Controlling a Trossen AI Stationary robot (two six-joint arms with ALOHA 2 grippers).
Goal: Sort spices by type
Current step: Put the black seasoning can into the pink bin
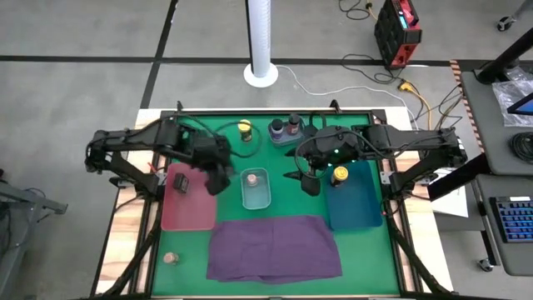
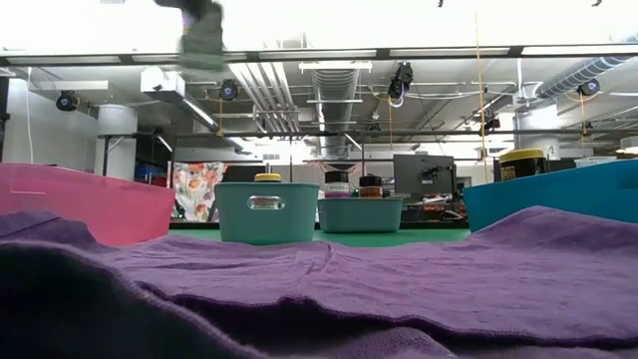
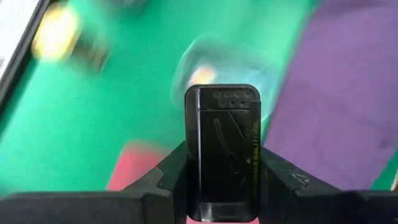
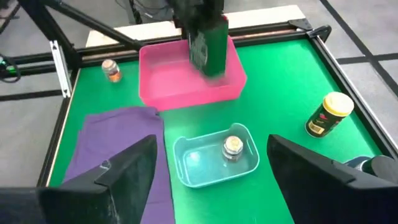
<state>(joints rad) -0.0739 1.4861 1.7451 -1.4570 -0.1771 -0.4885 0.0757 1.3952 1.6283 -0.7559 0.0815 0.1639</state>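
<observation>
My left gripper [image 1: 218,178] is shut on a small dark flat tin [image 3: 224,149], raised over the right rim of the pink tray [image 1: 187,212]. It also shows in the right wrist view [image 4: 208,43]. My right gripper [image 1: 309,183] is open and empty between the small teal bin [image 1: 256,200] and the blue bin [image 1: 356,208]. A pale-topped jar [image 4: 232,148] stands in the teal bin, and a yellow-lidded jar [image 1: 340,175] stands in the blue bin. Another yellow-lidded jar [image 1: 245,129] stands on the green mat at the far side. A brownish jar [image 1: 171,259] stands at the near left. My left gripper pinches the dark tin by its two long narrow sides [image 3: 190,180] between its two fingers, near one end. The rest of the tin sticks out past the fingertips. The tin is lifted clear, above the pink tray's rim [image 4: 233,78].
A dark flat thing [image 1: 179,182] lies in the pink tray. A second teal bin [image 1: 287,137] at the far side holds two dark-topped jars. The purple cloth [image 1: 275,247] lies spread along the near side. Green mat shows bare between the bins.
</observation>
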